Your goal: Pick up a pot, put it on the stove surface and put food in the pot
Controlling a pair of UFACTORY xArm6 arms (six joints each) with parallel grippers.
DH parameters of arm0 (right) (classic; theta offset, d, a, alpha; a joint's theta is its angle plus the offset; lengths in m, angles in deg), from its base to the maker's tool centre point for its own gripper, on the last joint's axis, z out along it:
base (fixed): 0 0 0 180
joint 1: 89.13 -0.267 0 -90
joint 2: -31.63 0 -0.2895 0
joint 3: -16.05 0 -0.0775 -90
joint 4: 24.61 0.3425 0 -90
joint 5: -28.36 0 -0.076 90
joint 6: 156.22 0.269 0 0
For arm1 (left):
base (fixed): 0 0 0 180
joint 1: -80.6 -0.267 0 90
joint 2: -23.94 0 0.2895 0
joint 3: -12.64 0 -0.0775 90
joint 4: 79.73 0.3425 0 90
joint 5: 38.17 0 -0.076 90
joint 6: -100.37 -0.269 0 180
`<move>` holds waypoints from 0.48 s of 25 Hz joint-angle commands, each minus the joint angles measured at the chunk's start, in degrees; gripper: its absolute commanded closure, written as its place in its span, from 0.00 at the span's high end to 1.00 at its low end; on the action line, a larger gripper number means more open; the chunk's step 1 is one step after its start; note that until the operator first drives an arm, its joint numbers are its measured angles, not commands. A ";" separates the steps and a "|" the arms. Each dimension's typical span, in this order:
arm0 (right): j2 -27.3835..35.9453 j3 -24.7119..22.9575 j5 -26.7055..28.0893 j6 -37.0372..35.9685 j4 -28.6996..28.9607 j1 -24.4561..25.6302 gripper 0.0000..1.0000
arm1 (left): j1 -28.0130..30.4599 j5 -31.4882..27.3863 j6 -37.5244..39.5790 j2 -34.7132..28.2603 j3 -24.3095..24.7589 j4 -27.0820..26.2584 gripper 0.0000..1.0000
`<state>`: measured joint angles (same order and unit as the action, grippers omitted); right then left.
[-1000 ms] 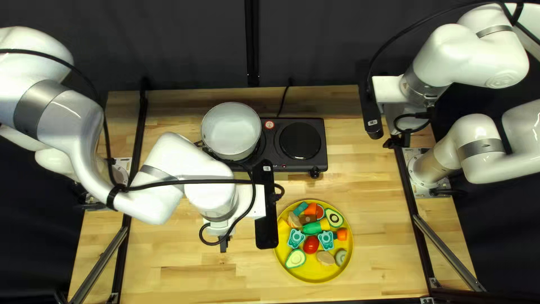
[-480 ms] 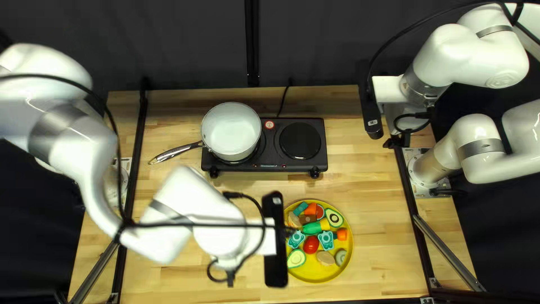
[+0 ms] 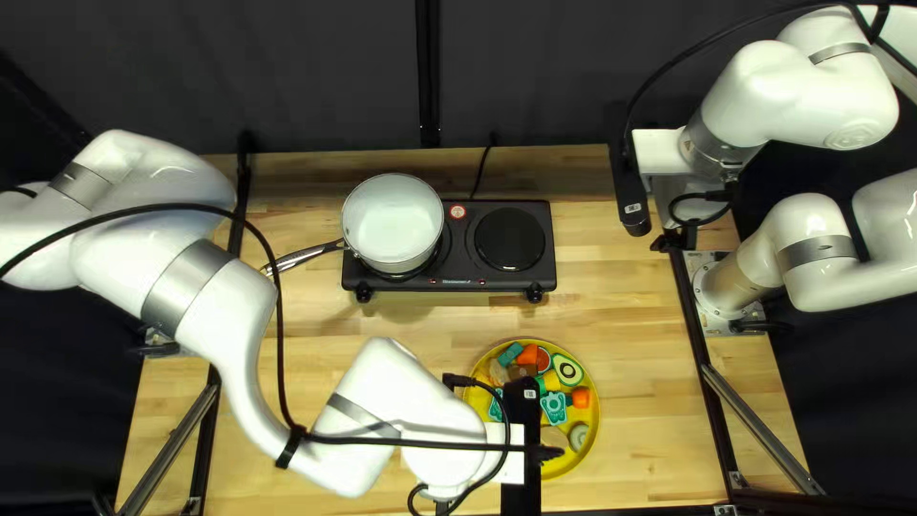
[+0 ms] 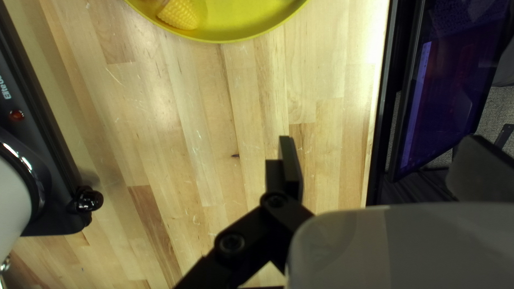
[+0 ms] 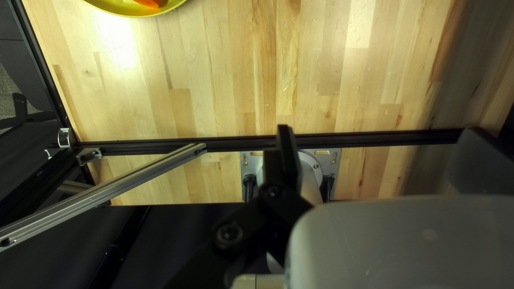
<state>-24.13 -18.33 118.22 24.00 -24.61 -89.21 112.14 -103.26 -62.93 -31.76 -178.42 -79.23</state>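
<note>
Pot, white inside, sits upright on the left burner of the black stove, its metal handle running out toward the left of the top left view, where the left arm and its black cable cross close by the handle's end. That arm reaches across the near side of the table, and its gripper hangs above the yellow plate, hiding some of the toy food; an avocado half and a teal piece show beside it. At the right, the right arm's gripper hangs well apart from the stove. Left wrist view: the fingers stand apart, and it alone shows a screen past the table's edge; ridged corn lies inside the plate's rim. Right wrist view: the fingers are likewise spread, above a black rail, with a bit of orange food on the plate.
</note>
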 commanded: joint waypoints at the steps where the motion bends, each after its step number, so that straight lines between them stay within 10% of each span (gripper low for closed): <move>1: 0.00 0.00 0.00 0.00 0.00 0.00 1.00 | -1.22 6.09 -13.88 2.32 2.89 -1.86 1.00; 12: 0.00 0.00 0.00 0.00 0.00 0.00 1.00 | -2.38 3.41 -18.10 4.89 -0.09 -1.73 1.00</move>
<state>-24.13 -18.33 118.22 24.00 -24.61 -89.21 110.05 -97.51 -78.88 -28.86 -174.98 -81.99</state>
